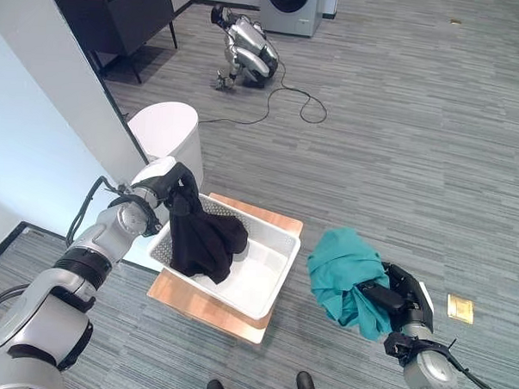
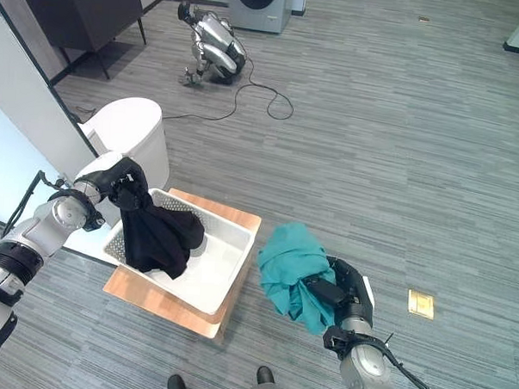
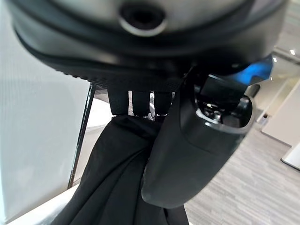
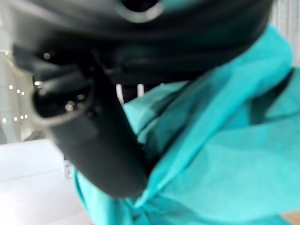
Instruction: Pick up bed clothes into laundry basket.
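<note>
At the lower right of the frame, your right hand [image 1: 399,301] is clenched round a bunched teal garment [image 1: 343,276], which hangs in the air just to the right of the white laundry basket [image 1: 268,285] and clear of its rim; the right wrist view shows the teal cloth gathered between thumb and fingers. Left of centre, the basket sits on a low wooden surface [image 1: 204,309] standing on the grey striped floor [image 1: 400,140]. Your left hand [image 1: 181,194] is held above the basket's far left corner, fingers curled round the top of a black garment [image 1: 204,244] that drapes down from the grip into the basket, its lower folds resting on the basket's bottom. Just beyond that hand stands a white rounded bin [image 1: 167,132] against a pale wall panel [image 1: 38,142]. Farther back, at the upper centre of the frame, a silver humanoid robot crouches on the floor near the base of a white washing machine [image 1: 291,8]. A dark cabinet [image 1: 121,16] occupies the upper left.
</note>
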Tool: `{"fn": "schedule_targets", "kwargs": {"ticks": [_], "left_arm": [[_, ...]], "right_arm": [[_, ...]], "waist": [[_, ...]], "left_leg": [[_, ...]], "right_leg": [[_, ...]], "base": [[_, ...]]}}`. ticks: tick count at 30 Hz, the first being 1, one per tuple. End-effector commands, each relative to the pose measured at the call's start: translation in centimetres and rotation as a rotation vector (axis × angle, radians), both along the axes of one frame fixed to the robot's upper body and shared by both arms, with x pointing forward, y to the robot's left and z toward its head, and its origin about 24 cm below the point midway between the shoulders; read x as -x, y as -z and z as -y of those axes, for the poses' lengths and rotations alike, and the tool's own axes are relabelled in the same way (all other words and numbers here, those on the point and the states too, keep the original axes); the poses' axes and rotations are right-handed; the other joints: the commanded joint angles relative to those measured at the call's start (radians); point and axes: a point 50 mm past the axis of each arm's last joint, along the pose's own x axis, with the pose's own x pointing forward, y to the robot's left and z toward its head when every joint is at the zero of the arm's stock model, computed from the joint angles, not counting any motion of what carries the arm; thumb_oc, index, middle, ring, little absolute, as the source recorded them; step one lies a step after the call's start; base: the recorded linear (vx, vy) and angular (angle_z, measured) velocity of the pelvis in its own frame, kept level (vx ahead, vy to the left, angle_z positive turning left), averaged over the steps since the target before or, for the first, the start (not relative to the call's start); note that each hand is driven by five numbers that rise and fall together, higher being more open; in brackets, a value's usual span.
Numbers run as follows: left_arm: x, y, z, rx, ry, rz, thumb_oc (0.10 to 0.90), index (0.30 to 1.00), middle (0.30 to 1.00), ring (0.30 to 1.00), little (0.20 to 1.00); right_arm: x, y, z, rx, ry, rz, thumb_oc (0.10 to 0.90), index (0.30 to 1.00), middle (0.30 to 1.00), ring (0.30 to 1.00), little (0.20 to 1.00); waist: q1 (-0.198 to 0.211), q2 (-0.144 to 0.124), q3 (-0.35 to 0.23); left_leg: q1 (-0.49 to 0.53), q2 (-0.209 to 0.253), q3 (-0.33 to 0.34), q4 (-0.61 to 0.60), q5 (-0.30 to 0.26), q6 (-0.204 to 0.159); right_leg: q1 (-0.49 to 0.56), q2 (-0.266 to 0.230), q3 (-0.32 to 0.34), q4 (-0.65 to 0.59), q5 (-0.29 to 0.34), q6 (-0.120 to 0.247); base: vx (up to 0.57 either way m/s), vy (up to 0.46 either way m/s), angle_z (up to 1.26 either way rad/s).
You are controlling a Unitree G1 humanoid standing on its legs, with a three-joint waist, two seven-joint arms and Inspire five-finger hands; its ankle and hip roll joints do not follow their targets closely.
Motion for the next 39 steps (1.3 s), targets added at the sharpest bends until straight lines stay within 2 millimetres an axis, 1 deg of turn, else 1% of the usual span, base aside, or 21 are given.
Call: {"fn": "schedule_targets", "kwargs": {"ticks": [1,4,8,9,12,13,14,16,17,18,22,23,25,26,27,28,29,33,35,37,39], "left_arm": [[-1.5,-5.2,0.5,0.020,0.006,0.181,0.400,0.300,0.300,0.300,0.300],[-1.7,-3.8,1.5,0.039,0.013,0.151,0.400,0.300,0.300,0.300,0.300],[-1.9,-2.0,3.4,0.065,0.041,0.104,0.400,0.300,0.300,0.300,0.300],[-1.8,-1.2,4.0,0.058,0.052,0.080,0.400,0.300,0.300,0.300,0.300],[-1.9,-1.0,4.5,0.015,0.073,0.071,0.400,0.300,0.300,0.300,0.300],[-2.0,-1.3,4.9,0.002,0.079,0.081,0.629,0.644,0.644,0.644,0.644],[-2.0,-1.3,4.9,0.002,0.079,0.081,0.800,0.900,0.900,0.900,0.900],[-2.2,-2.0,4.8,-0.012,0.077,0.104,0.800,0.900,0.900,0.900,0.900],[-2.3,-2.8,4.7,0.000,0.073,0.142,0.800,0.900,0.900,0.900,0.900],[-2.3,-2.8,4.7,0.000,0.073,0.142,0.800,0.900,0.900,0.900,0.900],[-2.2,-6.2,3.5,0.032,0.064,0.259,0.800,0.900,0.900,0.900,0.900],[-2.2,-7.0,3.3,0.003,0.077,0.270,0.800,0.900,0.900,0.900,0.900],[-2.2,-7.1,3.2,0.002,0.077,0.270,0.800,0.900,0.900,0.900,0.900],[-1.8,-9.1,3.1,-0.065,0.122,0.286,0.800,0.900,0.900,0.900,0.900],[-1.4,-10.7,3.1,-0.080,0.152,0.318,0.800,0.900,0.900,0.900,0.900],[-1.4,-10.7,3.1,-0.080,0.152,0.318,0.800,0.900,0.900,0.900,0.900],[-1.0,-11.9,3.3,-0.078,0.179,0.352,0.800,0.900,0.900,0.900,0.900],[0.9,-15.0,3.6,-0.056,0.251,0.476,0.800,0.900,0.900,0.900,0.900],[2.2,-16.6,3.4,-0.011,0.290,0.542,0.800,0.900,0.900,0.900,0.900],[3.6,-18.0,3.0,0.012,0.320,0.591,0.800,0.900,0.900,0.900,0.900],[5.2,-18.8,2.2,0.058,0.347,0.628,0.800,0.900,0.900,0.900,0.900]], "right_arm": [[-2.2,-5.4,0.6,0.062,-0.003,0.304,0.400,0.300,0.300,0.300,0.300],[-2.4,-5.5,0.2,0.060,-0.019,0.308,0.400,0.300,0.300,0.300,0.300],[-2.8,-5.8,-0.2,0.054,-0.032,0.318,0.400,0.300,0.300,0.300,0.300],[-2.8,-5.7,-0.2,0.059,-0.036,0.312,0.400,0.300,0.300,0.300,0.300],[-2.7,-5.6,-0.1,0.063,-0.036,0.303,0.400,0.300,0.300,0.300,0.300],[-2.6,-5.4,-0.1,0.059,-0.033,0.297,0.400,0.300,0.300,0.300,0.300],[-2.6,-5.4,0.0,0.060,-0.032,0.297,0.400,0.300,0.300,0.300,0.300],[-2.3,-5.3,0.2,0.063,-0.023,0.287,0.400,0.300,0.300,0.300,0.300],[-2.1,-5.2,0.5,0.064,-0.013,0.283,0.400,0.300,0.300,0.300,0.300],[-2.1,-5.2,0.5,0.064,-0.013,0.284,0.400,0.300,0.300,0.300,0.300],[-1.6,-4.8,1.2,0.067,0.020,0.262,0.400,0.300,0.300,0.300,0.300],[-1.5,-4.8,1.4,0.073,0.025,0.259,0.400,0.300,0.300,0.300,0.300],[-1.5,-4.8,1.4,0.071,0.025,0.260,0.400,0.300,0.300,0.300,0.300],[-1.6,-4.8,1.6,0.075,0.033,0.259,0.400,0.300,0.300,0.300,0.300],[-1.6,-4.8,1.7,0.077,0.035,0.256,0.400,0.300,0.300,0.300,0.300],[-1.6,-4.8,1.7,0.077,0.034,0.257,0.400,0.300,0.300,0.300,0.300],[-1.6,-4.7,1.8,0.077,0.039,0.253,0.400,0.300,0.300,0.300,0.300],[-1.6,-4.8,1.9,0.087,0.044,0.251,0.400,0.300,0.300,0.300,0.300],[-1.5,-4.8,2.3,0.098,0.059,0.249,0.400,0.300,0.300,0.300,0.300],[-1.5,-5.2,2.8,0.115,0.078,0.257,0.400,0.300,0.300,0.300,0.300],[-1.6,-5.7,3.5,0.137,0.097,0.270,0.400,0.300,0.300,0.300,0.300]], "waist": [[0.012,-0.025,-0.008],[0.008,-0.027,-0.007],[0.002,-0.026,-0.004],[0.000,-0.026,-0.003],[-0.001,-0.024,-0.003],[-0.004,-0.023,-0.003],[-0.004,-0.023,-0.003],[-0.006,-0.023,-0.002],[-0.008,-0.022,-0.003],[-0.008,-0.022,-0.002],[-0.005,-0.017,-0.008],[-0.005,-0.014,-0.008],[-0.005,-0.015,-0.008],[0.003,-0.010,-0.010],[0.011,-0.005,-0.011],[0.011,-0.006,-0.010],[0.018,-0.005,-0.010],[0.039,-0.003,-0.013],[0.053,-0.004,-0.016],[0.063,-0.003,-0.019],[0.071,-0.004,-0.022]], "left_leg": [[0.095,-0.035,-0.025,0.002,-0.137,0.009],[0.095,-0.035,-0.024,0.002,-0.138,0.009],[0.093,-0.035,-0.020,0.002,-0.140,0.011],[0.095,-0.035,-0.016,0.002,-0.141,0.011],[0.097,-0.036,-0.013,0.002,-0.144,0.012],[0.097,-0.036,-0.012,0.002,-0.145,0.012],[0.097,-0.036,-0.012,0.002,-0.145,0.012],[0.097,-0.036,-0.012,0.002,-0.145,0.012],[0.096,-0.036,-0.014,0.002,-0.144,0.011],[0.096,-0.036,-0.015,0.002,-0.144,0.011],[0.094,-0.037,-0.024,0.002,-0.142,0.010],[0.094,-0.037,-0.026,0.002,-0.141,0.010],[0.094,-0.037,-0.027,0.002,-0.141,0.010],[0.093,-0.039,-0.031,0.002,-0.141,0.009],[0.093,-0.040,-0.036,0.002,-0.140,0.009],[0.093,-0.040,-0.037,0.002,-0.140,0.009],[0.094,-0.041,-0.041,0.002,-0.139,0.009],[0.092,-0.043,-0.052,0.002,-0.136,0.008],[0.090,-0.044,-0.058,0.002,-0.135,0.008],[0.091,-0.045,-0.064,0.002,-0.134,0.007],[0.091,-0.044,-0.066,0.002,-0.133,0.006]], "right_leg": [[0.014,0.038,-0.054,0.012,-0.017,0.014],[0.013,0.039,-0.052,0.012,-0.016,0.011],[0.009,0.039,-0.049,0.011,-0.015,0.011],[0.009,0.038,-0.046,0.011,-0.015,0.011],[0.009,0.039,-0.044,0.010,-0.015,0.011],[0.010,0.038,-0.044,0.010,-0.016,0.011],[0.010,0.038,-0.044,0.010,-0.016,0.011],[0.008,0.039,-0.043,0.010,-0.016,0.011],[0.009,0.039,-0.044,0.011,-0.017,0.010],[0.009,0.039,-0.045,0.011,-0.018,0.010],[0.013,0.038,-0.050,0.012,-0.019,0.009],[0.014,0.037,-0.053,0.012,-0.019,0.009],[0.014,0.037,-0.054,0.012,-0.020,0.009],[0.018,0.036,-0.059,0.010,-0.020,0.010],[0.022,0.034,-0.065,0.009,-0.020,0.011],[0.023,0.034,-0.065,0.009,-0.020,0.011],[0.025,0.034,-0.069,0.008,-0.021,0.011],[0.031,0.032,-0.081,0.006,-0.022,0.011],[0.033,0.032,-0.089,0.005,-0.022,0.011],[0.037,0.031,-0.093,0.005,-0.022,0.010],[0.038,0.031,-0.094,0.005,-0.022,0.010]], "base": [[0.00,0.000,0.00],[0.00,0.000,0.00],[0.00,0.000,0.00],[0.00,0.000,0.00],[0.00,0.001,-0.01],[0.01,-0.003,-0.04],[0.00,0.000,0.00],[0.00,0.000,0.00],[0.00,0.000,0.00],[0.00,0.000,0.00],[0.00,0.000,0.00],[0.00,0.000,0.00],[0.00,0.000,0.00],[0.00,0.000,0.00],[-0.01,-0.013,0.05],[-0.01,-0.011,0.09],[-0.01,-0.012,0.14],[-0.02,-0.008,0.14],[-0.02,-0.001,0.07],[-0.02,0.006,0.12],[-0.02,0.007,0.11]]}}
